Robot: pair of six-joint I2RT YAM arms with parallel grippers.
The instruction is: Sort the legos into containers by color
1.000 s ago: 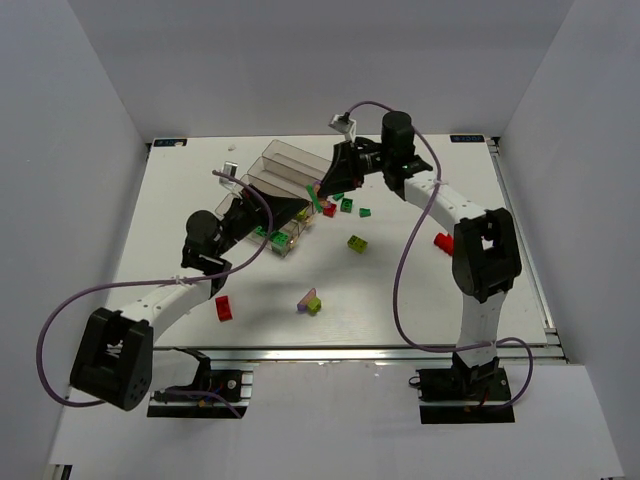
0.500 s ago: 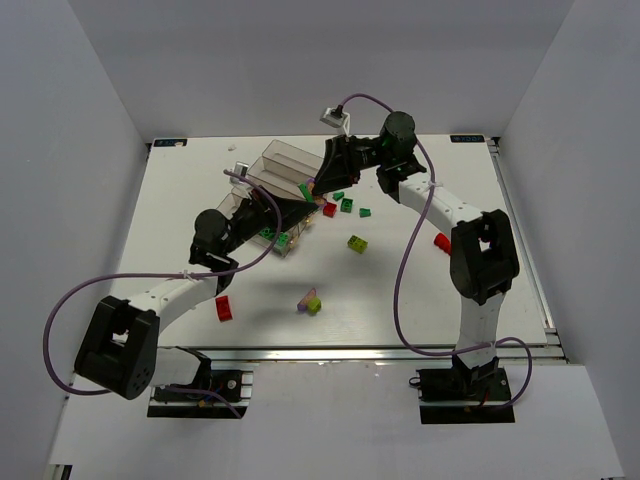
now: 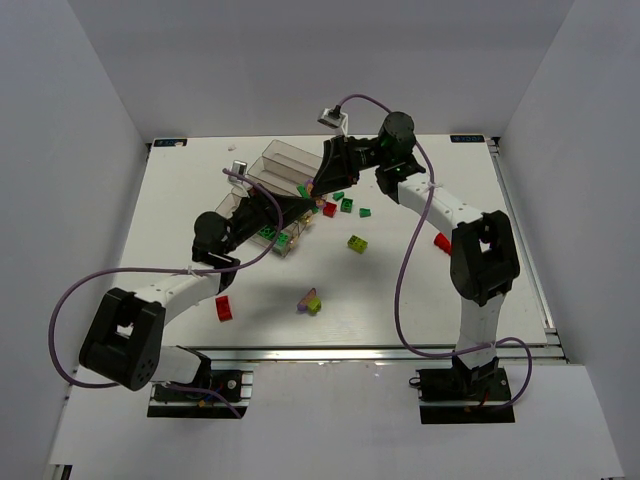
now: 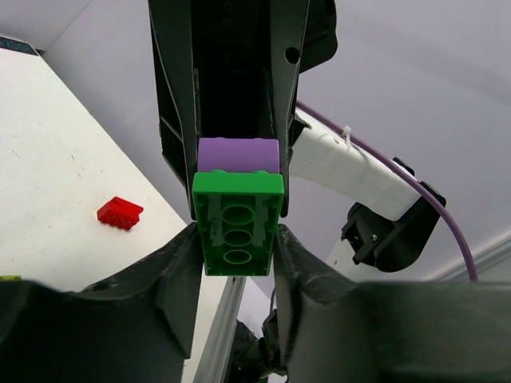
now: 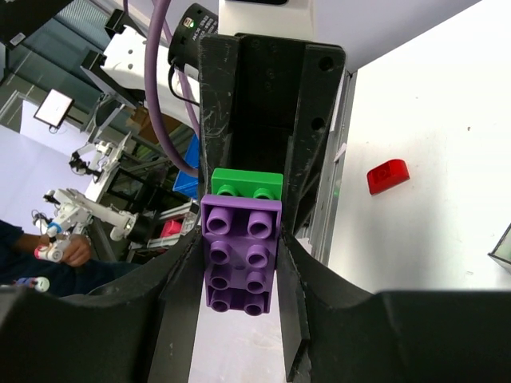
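Left gripper (image 4: 237, 243) is clamped on the green lego (image 4: 238, 227), and right gripper (image 5: 239, 251) is clamped on the purple lego (image 5: 239, 267). The two bricks are stuck together and held in the air over the right side of the containers (image 3: 278, 163). More loose legos (image 3: 357, 242) lie on the table (image 3: 400, 290), right of and nearer than the containers.

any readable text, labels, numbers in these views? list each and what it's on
None can be read.
Corner stickers at the far edge in the top view: too small to read.
Screen in the background of the right wrist view: blurred, no text readable.
Green brick and purple brick in the jaws: no marking shows.
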